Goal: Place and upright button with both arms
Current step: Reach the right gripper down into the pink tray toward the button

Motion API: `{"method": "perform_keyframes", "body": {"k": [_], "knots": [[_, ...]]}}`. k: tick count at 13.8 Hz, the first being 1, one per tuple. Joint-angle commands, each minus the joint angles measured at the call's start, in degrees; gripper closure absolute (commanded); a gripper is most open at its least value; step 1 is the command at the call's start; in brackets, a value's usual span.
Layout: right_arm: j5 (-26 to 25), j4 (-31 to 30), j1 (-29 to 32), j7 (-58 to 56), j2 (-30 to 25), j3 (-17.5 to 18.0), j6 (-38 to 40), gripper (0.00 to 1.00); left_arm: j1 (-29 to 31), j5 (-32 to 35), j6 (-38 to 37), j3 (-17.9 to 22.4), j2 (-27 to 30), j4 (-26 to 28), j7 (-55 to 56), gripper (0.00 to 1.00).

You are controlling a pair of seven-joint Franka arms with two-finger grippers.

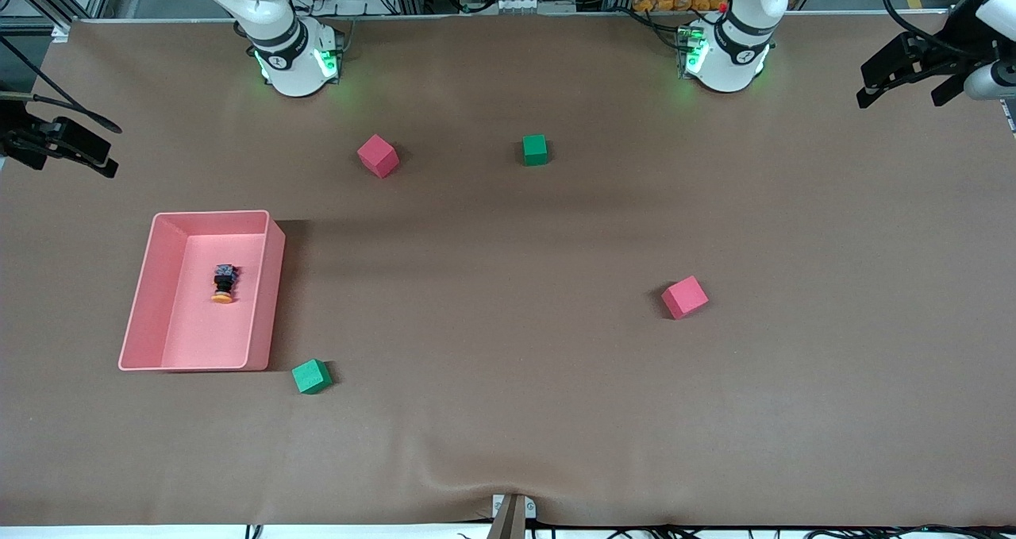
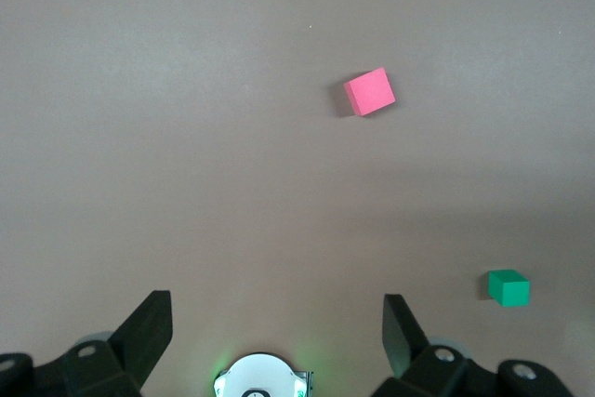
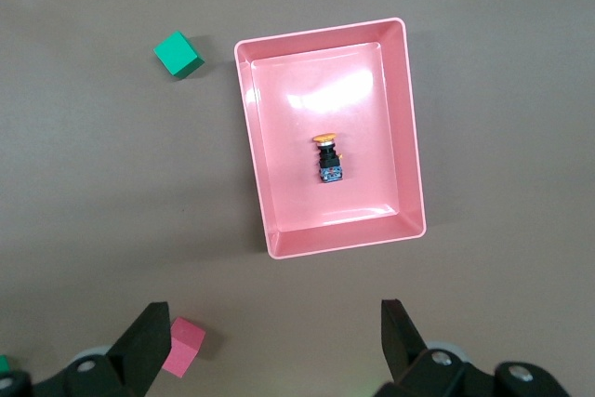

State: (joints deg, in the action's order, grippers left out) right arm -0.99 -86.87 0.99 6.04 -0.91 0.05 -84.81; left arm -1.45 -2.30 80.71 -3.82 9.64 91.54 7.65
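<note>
button (image 1: 224, 283): round orange cap, blocky black body, on its side in smooth pink rectangular bin (image 1: 155, 286) near right arm's table end | left gripper (image 2: 270, 332): wide open, empty, over bare matte brown table (image 1: 508, 412) | right gripper (image 3: 271, 339): wide open, empty

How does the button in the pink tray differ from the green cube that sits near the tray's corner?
The button lies inside the pink tray; the green cube stands on the bare table beside the tray, nearer the front camera. The button has an orange cap on a black body and lies on its side; the cube is plain green and rests flat. The button looks smaller than the cube. Neither is touched by a gripper.
</note>
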Motion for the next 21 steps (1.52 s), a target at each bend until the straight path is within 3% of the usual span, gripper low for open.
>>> {"method": "perform_keyframes", "body": {"k": [1,8,12,15,19,21], "knots": [[-0.9,-1.4,0.6,0.4,-1.4,0.6,-0.5,0.0,0.3,-0.4,-0.6,0.0,-0.5,-1.9,-1.1,0.0],[-0.9,-0.8,0.5,-0.3,1.4,0.6,0.0,0.0,0.8,1.2,-0.6,0.6,-1.2,-1.9,-2.5,0.0],[-1.6,-0.7,0.9,-0.5,8.7,0.4,-1.4,0.0,0.7,1.2,-1.1,0.0,-1.2,-1.2,-1.5,0.0],[-0.8,-1.3,1.6,-10.5,16.2,-2.8,-6.5,0.0,0.7,1.2,-1.0,0.0,-1.2,-1.1,-1.7,0.0],[1.0,-2.4,3.7,-10.6,24.9,-4.0,-11.2,0.0,1.3,1.2,-1.0,0.1,-0.8,-0.4,-2.3,0.0],[6.0,-7.3,4.9,-10.8,26.4,-4.4,-19.1,0.0,2.2,1.2,-1.0,0.3,-0.8,-0.7,-2.6,0.0]]}}
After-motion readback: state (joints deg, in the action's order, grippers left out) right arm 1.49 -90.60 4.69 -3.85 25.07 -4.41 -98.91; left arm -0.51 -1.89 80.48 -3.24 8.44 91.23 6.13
